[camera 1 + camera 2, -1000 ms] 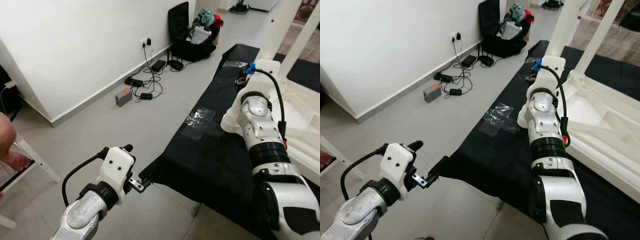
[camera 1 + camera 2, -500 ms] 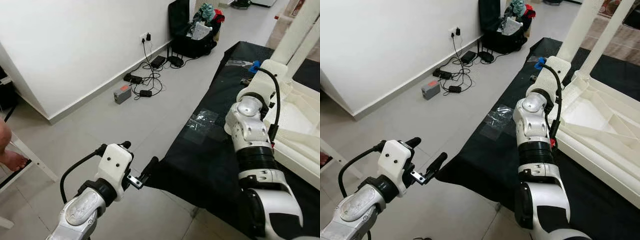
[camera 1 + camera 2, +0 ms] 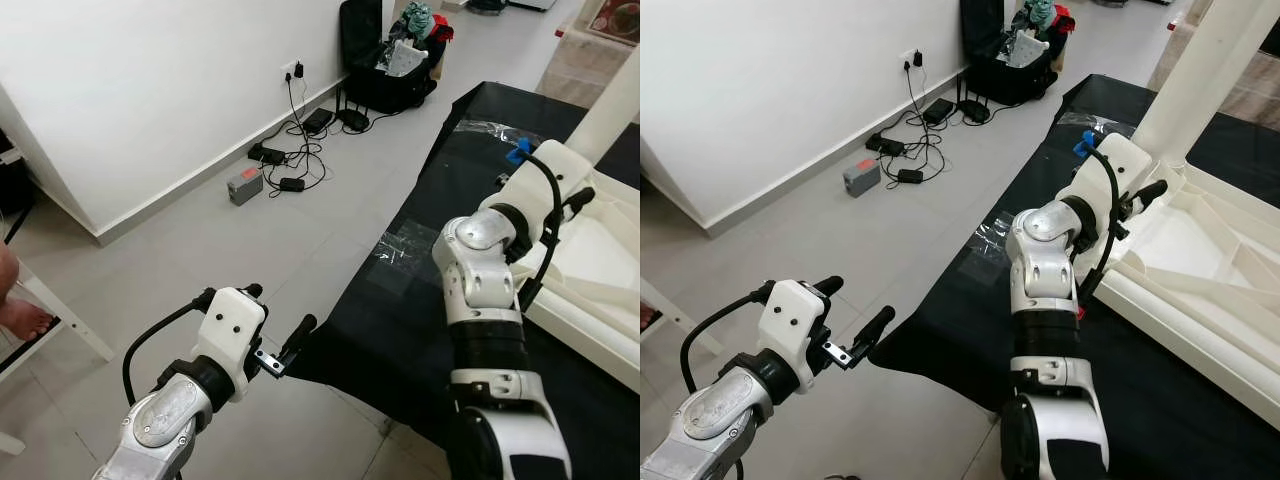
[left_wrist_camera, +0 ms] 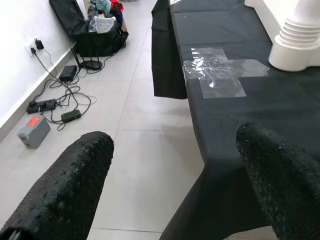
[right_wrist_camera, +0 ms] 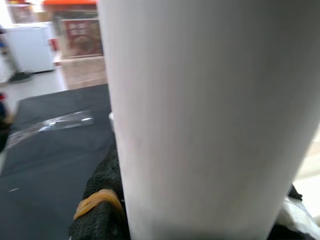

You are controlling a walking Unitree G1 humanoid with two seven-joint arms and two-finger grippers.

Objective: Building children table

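A white children's table (image 3: 1185,240) lies upside down on a black cloth (image 3: 970,330), with its legs pointing up. My right gripper (image 3: 1145,190) is open at the foot of the near table leg (image 3: 1200,75). In the right wrist view this leg (image 5: 210,110) sits close between the two black fingers (image 5: 102,200). My left gripper (image 3: 282,308) hovers open over the floor beside the cloth's near corner, holding nothing. In the left wrist view a white ribbed piece (image 4: 298,37) stands on the cloth beyond the right finger.
Clear plastic wrap (image 3: 400,245) lies on the cloth. Cables (image 3: 290,160), a grey box (image 3: 245,187) and an open black bag (image 3: 385,60) sit along the wall. A person's foot (image 3: 18,318) and a white frame (image 3: 65,325) are at far left.
My right arm has swung to the left, bringing its gripper around the table leg. The left arm has stayed almost where it was. The camera has shifted slightly.
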